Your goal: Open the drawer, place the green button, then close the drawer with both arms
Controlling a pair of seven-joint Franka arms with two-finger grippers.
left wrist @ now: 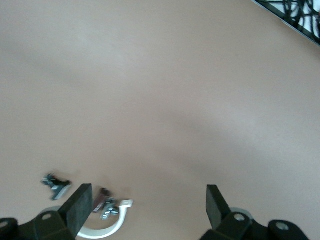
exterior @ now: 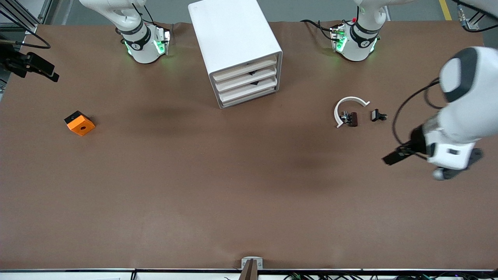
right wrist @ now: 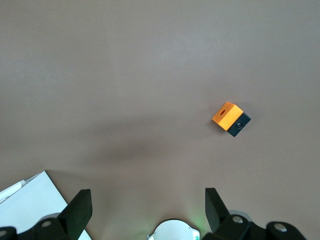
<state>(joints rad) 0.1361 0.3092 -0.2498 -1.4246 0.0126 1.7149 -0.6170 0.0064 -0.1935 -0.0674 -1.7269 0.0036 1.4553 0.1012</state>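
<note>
Cabinet (exterior: 233, 39) stands at the table's 12 o'clock. Drawer (exterior: 249, 89), 3rd of 3, is shut flush. Button: cannot tell. Left gripper (left wrist: 145, 202), jaws apart, hangs over bare table at 4 o'clock from the white arc (exterior: 347, 107). Right gripper (right wrist: 147, 205), jaws apart, hangs over table near the orange cube (right wrist: 230, 118).
</note>
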